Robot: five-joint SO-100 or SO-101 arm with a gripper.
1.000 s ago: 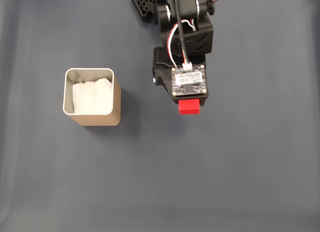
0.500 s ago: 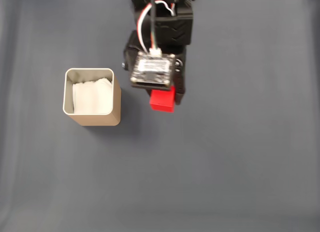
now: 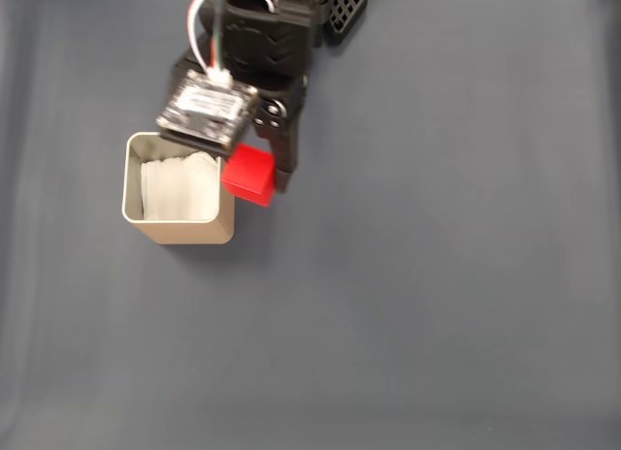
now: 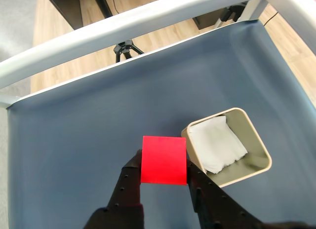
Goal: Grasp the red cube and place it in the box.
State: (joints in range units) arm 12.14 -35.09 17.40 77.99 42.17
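The red cube (image 4: 164, 159) hangs pinched between the two black fingers of the claw (image 4: 163, 175), lifted off the desk (image 3: 437, 305) and sitting, in the fixed view, in the upper left of the frame right at the right-hand wall of the box (image 3: 227, 200), not yet over its opening. In the wrist view the cube shows in the lower middle, with the box just to its right and one corner of the rim close beside the cube's edge. The chief risk, judging from this, is an early release: let go here and the cube would likely strike the rim or drop down outside the wall onto the cloth. A low pass could also knock the cube or a finger against the thin metal edge, which might tip or shove the light-looking tin, or twist the cube out of the grip, since its smooth flat faces give the fingers little to bite on. The cube is plain, matte and sharp-edged, a solid bright red. The box is a tan-gold square tin with rounded corners and a silvery rim, its walls thin and smooth, lined with crumpled white paper (image 4: 217, 142) that should soften the landing. The desk wears a dark blue-grey cloth, faintly creased and non-reflective.
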